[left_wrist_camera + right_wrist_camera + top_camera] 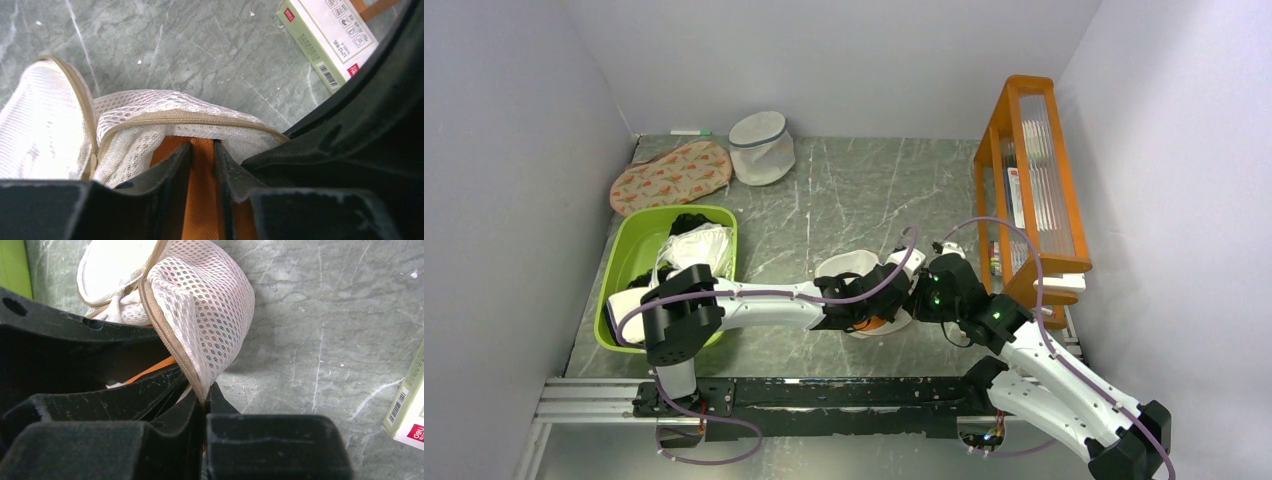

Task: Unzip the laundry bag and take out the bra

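The cream mesh laundry bag (849, 268) lies unzipped at the table's middle, its tan zip rim gaping. In the left wrist view the bag's (165, 112) opening shows the orange bra (202, 170) inside. My left gripper (202, 147) reaches into that opening and is closing on the bra's orange fabric. In the right wrist view my right gripper (205, 397) is shut on the bag's (210, 305) zip rim, with a strip of the orange bra (150, 371) showing beside the left arm. In the top view both grippers, left (869, 315) and right (924, 295), meet at the bag's right side.
A green basin (624, 270) of clothes stands at the left. An orange rack (1024, 180) stands along the right wall. A greyish-white mesh cylinder (761, 147) and a flat patterned oval pouch (669, 175) lie at the back left. A small carton (330, 37) lies near the rack.
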Robot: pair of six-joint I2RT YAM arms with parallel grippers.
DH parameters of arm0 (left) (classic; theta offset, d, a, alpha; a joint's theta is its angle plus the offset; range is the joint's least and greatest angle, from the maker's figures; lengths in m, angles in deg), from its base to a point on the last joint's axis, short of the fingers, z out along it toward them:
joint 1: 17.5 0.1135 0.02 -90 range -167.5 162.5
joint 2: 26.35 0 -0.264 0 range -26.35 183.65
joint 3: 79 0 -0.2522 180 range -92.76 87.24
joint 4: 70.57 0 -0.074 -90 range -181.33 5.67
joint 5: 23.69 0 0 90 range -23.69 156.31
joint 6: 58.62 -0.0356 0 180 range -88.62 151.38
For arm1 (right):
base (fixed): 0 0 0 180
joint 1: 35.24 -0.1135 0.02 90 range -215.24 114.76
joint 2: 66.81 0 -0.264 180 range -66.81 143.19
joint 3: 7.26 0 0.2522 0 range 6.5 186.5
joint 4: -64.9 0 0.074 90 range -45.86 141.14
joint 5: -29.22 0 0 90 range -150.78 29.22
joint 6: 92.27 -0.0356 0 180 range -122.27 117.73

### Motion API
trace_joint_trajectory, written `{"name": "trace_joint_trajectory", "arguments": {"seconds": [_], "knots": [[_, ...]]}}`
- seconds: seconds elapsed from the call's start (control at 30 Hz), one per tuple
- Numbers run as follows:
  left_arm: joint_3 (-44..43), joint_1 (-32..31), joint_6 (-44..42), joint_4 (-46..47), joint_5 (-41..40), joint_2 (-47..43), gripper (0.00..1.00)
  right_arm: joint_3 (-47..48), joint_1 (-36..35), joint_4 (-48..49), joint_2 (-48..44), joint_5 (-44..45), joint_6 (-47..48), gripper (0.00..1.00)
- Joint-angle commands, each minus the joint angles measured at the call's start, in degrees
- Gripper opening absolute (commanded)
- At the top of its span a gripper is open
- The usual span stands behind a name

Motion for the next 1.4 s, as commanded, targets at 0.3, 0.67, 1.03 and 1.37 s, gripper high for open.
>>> {"name": "trace_joint_trajectory", "arguments": {"seconds": [0.3,0.67,1.03,1.37], "knots": [[3.85,-0.67,-1.08,1.13,3.14,-10.75,0.07,-0.20,-0.15,2.96,-0.28,2.19,-0.57,0.00],[10.03,-0.61,-6.44,7.39,12.78,-29.33,0.07,-0.15,-0.15,5.00,1.94,1.80,-0.22,0.00],[3.75,-0.20,-8.56,7.44,6.21,-36.68,0.07,-1.83,-0.15,6.32,1.20,0.02,-0.65,0.00],[-6.05,-0.08,-15.03,7.82,7.91,-38.67,0.07,-2.48,-0.15,5.96,-0.92,0.72,-0.90,0.00]]}}
